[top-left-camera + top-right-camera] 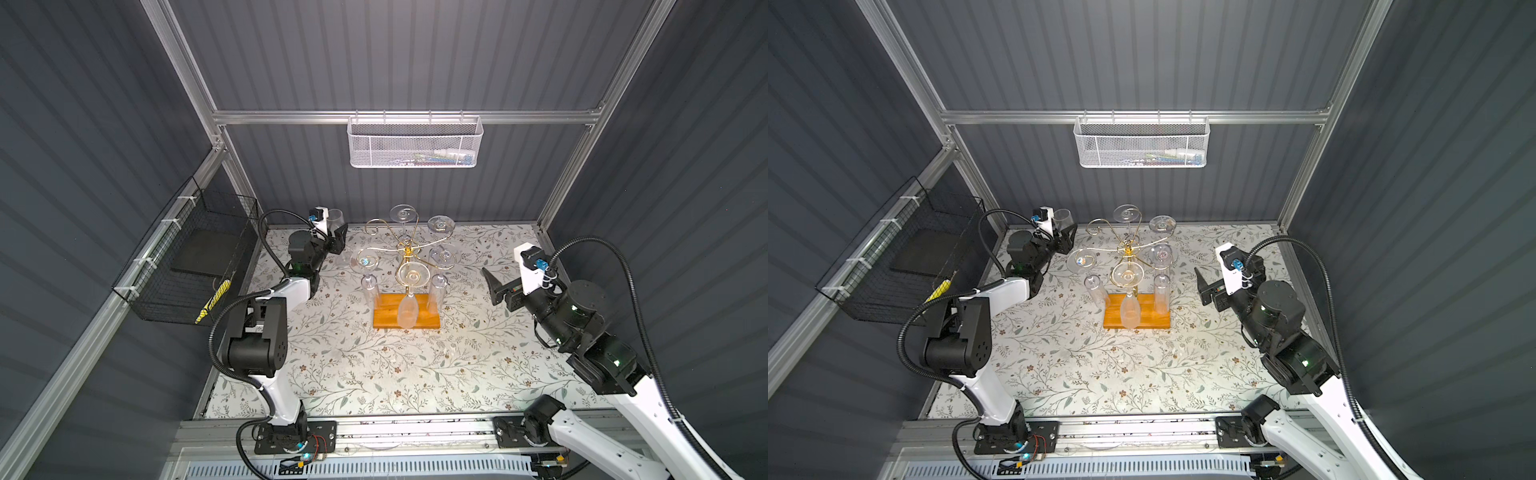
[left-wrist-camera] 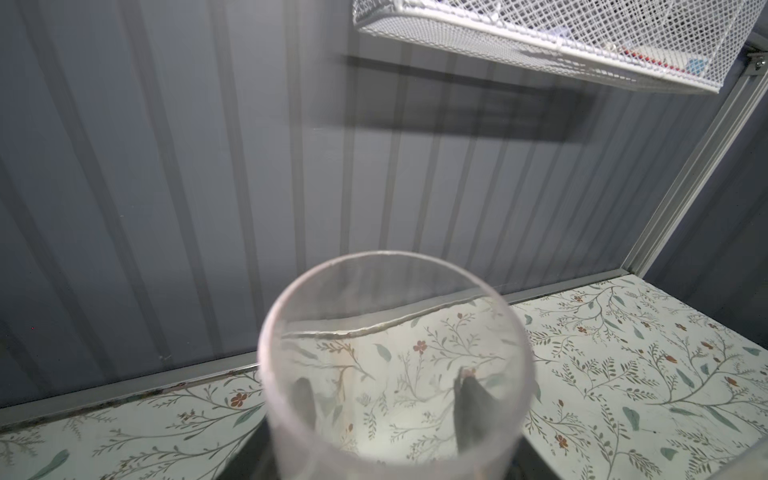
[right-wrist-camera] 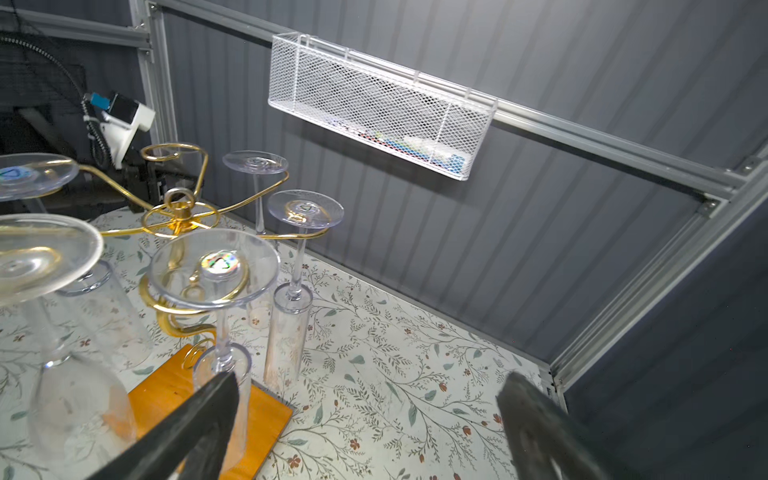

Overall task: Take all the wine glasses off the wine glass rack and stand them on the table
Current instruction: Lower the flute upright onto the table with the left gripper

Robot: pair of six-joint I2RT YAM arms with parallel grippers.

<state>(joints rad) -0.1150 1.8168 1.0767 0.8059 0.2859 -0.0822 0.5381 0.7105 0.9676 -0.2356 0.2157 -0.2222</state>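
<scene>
Wine glass (image 1: pixel 335 216): off the rack (image 1: pixel 384 316), bowl clasped mouth-up in the left gripper (image 2: pixel 386 399) near the back-left corner of the table (image 1: pixel 478 353); right gripper (image 3: pixel 365 424) spread wide, empty; removal apparently done, next likely a gentle upright set-down.

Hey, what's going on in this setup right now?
Two robot arms are working at a gold wine glass rack in the middle of the floral table. The left gripper is closed on a clear wine glass, held off the rack near the table's back-left corner. One scroll arm is empty, and five hanging glasses sit upside down on the others. The right gripper hovers open to the right of the rack, holding nothing.
</scene>
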